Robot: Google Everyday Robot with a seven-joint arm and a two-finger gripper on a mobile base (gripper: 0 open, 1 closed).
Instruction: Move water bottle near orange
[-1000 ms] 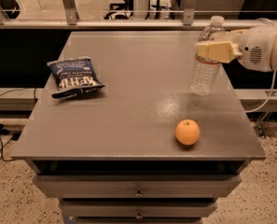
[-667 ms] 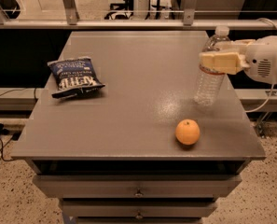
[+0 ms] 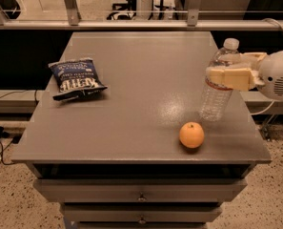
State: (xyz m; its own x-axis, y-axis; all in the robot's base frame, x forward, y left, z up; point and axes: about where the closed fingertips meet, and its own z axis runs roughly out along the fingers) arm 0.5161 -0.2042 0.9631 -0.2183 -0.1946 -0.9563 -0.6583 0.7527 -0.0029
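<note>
The water bottle [image 3: 218, 80] is clear and ribbed with a white cap and a pale label band with a red stripe. It stands upright near the right edge of the grey table [image 3: 141, 104]. My gripper [image 3: 227, 75] comes in from the right and is shut on the bottle at its label band. The orange [image 3: 192, 135] lies on the table just in front of the bottle and a little to its left, a short gap away.
A dark blue chip bag [image 3: 76, 78] lies on the left part of the table. Drawers [image 3: 141, 194] sit below the table's front edge. A metal rail [image 3: 131, 23] runs behind the table. The table's right edge is close to the bottle.
My gripper has carried the bottle toward the front of the table, closer to the orange. The orange and chip bag have not moved.
</note>
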